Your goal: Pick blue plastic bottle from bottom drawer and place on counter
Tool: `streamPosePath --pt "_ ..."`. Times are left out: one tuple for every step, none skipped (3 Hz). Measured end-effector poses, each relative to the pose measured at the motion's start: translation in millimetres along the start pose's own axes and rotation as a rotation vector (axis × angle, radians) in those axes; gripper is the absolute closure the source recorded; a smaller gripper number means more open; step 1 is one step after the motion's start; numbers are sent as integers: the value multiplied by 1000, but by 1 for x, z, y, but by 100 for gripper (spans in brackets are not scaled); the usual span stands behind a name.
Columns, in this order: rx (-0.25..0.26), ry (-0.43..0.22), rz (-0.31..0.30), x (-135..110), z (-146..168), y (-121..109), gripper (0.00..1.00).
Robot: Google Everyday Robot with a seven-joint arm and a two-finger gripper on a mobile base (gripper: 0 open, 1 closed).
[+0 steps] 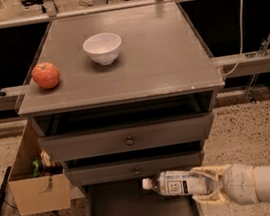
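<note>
The blue plastic bottle [174, 183], clear with a white cap and a pale printed label, lies on its side in the air with its cap pointing left. It hangs just above the open bottom drawer [126, 215], in front of the lower knobbed drawer. My gripper [208, 185] reaches in from the lower right and is shut on the bottle's base end, with one pale finger above it and one below. The counter [162, 50] is the grey top of the cabinet, well above the gripper.
A white bowl [102, 47] and a red apple [45, 75] stand on the left half of the counter. Two shut drawers with round knobs [129, 141] sit above the bottom drawer. A cardboard box [36, 193] and cables are on the floor at the left.
</note>
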State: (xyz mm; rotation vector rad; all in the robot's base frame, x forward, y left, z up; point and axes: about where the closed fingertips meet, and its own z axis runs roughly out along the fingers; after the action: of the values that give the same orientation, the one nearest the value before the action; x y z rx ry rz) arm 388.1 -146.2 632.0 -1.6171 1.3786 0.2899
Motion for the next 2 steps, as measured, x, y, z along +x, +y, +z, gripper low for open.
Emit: streamPosePath --pt "-24 -4 -24 -34 -33 -58 100" --pt "-17 -61 -12 -66 -81 -114 100"
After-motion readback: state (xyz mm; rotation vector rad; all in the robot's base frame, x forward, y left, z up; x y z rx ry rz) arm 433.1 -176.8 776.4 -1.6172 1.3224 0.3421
